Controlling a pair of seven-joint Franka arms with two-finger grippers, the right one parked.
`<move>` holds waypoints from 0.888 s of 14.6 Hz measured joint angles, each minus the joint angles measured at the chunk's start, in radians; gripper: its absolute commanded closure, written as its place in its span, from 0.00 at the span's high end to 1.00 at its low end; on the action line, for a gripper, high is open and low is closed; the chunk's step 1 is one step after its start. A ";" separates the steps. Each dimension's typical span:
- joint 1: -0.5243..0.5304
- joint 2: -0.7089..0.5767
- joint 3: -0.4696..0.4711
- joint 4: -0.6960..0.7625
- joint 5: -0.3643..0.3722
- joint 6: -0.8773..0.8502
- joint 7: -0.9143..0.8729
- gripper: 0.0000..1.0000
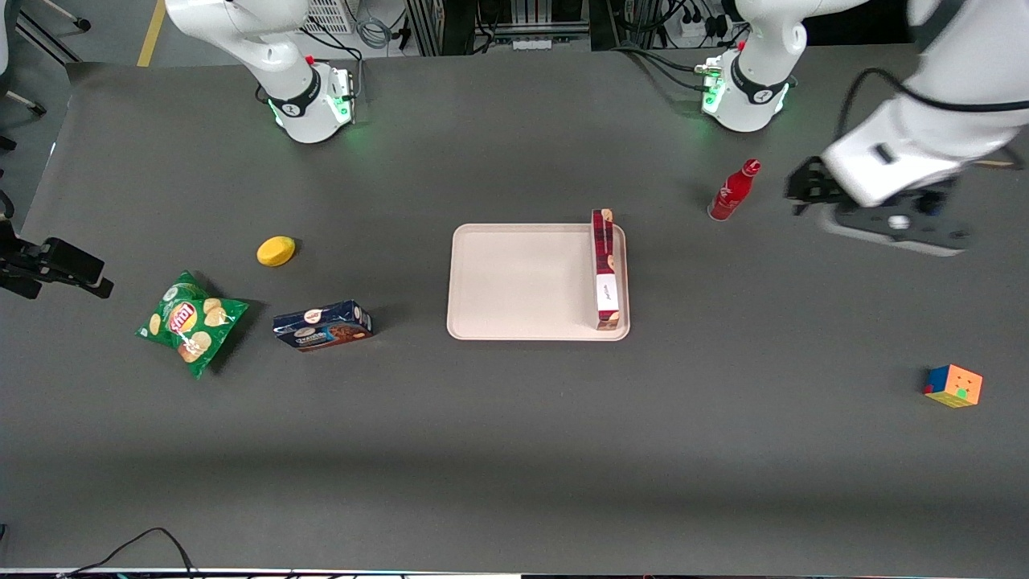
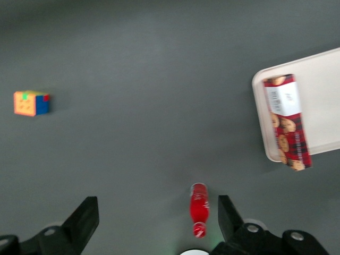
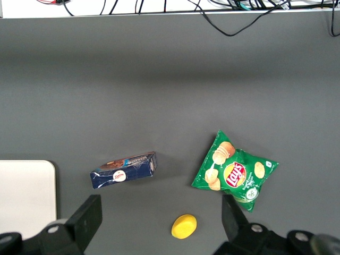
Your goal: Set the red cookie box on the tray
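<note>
The red cookie box lies on the tray, along the tray's edge toward the working arm's end; one end overhangs the rim a little. The left wrist view shows the same box resting on the tray. My left gripper hovers above the table well off toward the working arm's end, apart from the tray and beside a red bottle. The gripper is open, its fingers spread wide with nothing held between them.
A red bottle stands upright between the tray and the gripper. A colourful cube sits nearer the front camera. Toward the parked arm's end lie a dark blue cookie box, a green chips bag and a yellow lemon-like object.
</note>
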 measured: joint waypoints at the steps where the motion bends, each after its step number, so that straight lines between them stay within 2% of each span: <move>1: -0.015 -0.018 0.048 -0.024 -0.003 0.012 0.009 1.00; 3: -0.071 -0.047 0.136 -0.094 -0.003 0.060 0.011 1.00; 5: -0.101 -0.061 0.184 -0.169 -0.004 0.118 0.010 1.00; 8: -0.108 -0.062 0.200 -0.223 -0.037 0.165 0.007 1.00; 13: -0.114 -0.082 0.202 -0.222 -0.085 0.175 0.005 1.00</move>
